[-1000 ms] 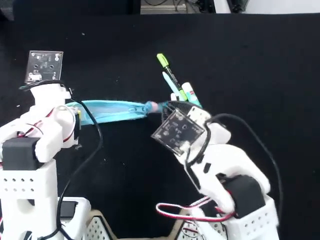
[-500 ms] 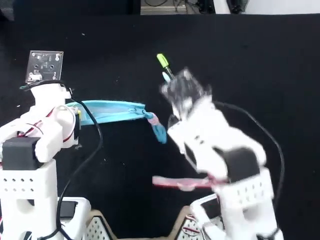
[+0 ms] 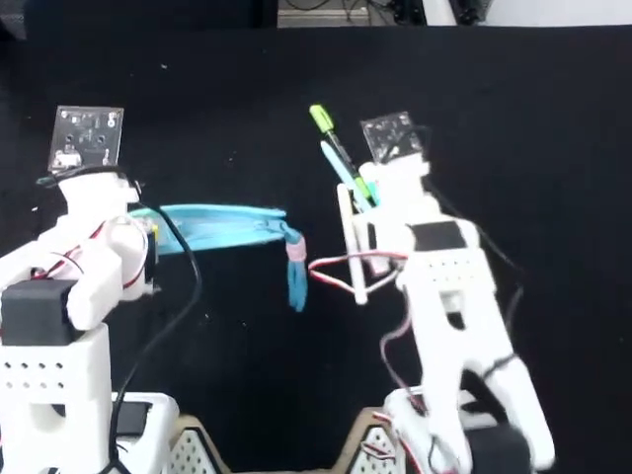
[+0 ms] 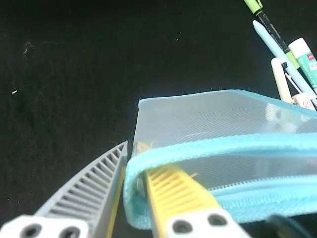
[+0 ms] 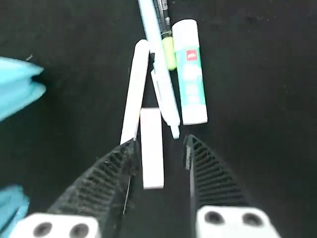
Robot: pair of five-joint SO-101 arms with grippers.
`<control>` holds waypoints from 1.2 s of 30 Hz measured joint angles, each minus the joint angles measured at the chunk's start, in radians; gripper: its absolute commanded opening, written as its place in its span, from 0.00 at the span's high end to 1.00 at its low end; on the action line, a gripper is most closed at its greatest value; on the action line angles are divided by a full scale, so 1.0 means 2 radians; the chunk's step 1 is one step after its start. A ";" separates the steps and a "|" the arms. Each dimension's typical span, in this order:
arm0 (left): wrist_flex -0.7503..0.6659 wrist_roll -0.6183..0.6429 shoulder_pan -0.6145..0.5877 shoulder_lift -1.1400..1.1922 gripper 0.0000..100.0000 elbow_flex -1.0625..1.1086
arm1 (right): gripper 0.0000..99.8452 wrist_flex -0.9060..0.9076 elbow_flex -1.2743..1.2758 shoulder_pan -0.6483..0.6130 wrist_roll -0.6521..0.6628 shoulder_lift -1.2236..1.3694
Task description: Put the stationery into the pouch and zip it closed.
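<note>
Your right claw (image 5: 159,140) stands apart, astride a white block (image 5: 152,158). Just past its tips lie a white stick (image 5: 135,91), pens (image 5: 162,94) and a glue stick (image 5: 191,69). Your left claw (image 4: 133,147) is clamped on the pouch (image 4: 223,124) rim, one finger inside.

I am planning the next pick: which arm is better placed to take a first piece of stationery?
Right. The right gripper, open, hangs over the white block, one finger on each side. The left gripper is busy, clamped on the pouch rim.
</note>
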 measured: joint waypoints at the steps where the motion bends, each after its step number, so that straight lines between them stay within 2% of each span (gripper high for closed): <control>1: 0.000 0.000 0.000 0.000 0.97 0.002 | 0.86 -0.015 0.000 0.000 0.000 0.019; 4: 0.000 0.000 0.000 0.000 0.97 0.003 | 0.89 -0.015 -0.018 0.008 0.002 0.081; 9: 0.000 0.000 0.000 0.000 0.97 0.005 | 0.88 0.044 -0.102 0.019 0.002 0.181; 14: 0.000 0.000 0.000 0.000 0.97 0.005 | 0.88 0.064 -0.146 0.021 0.003 0.242; 23: 0.000 0.000 0.000 0.000 0.97 0.006 | 0.88 0.064 -0.152 -0.008 0.003 0.251; 36: 0.000 0.000 0.000 -0.001 0.97 0.015 | 0.88 0.053 -0.152 -0.006 0.023 0.259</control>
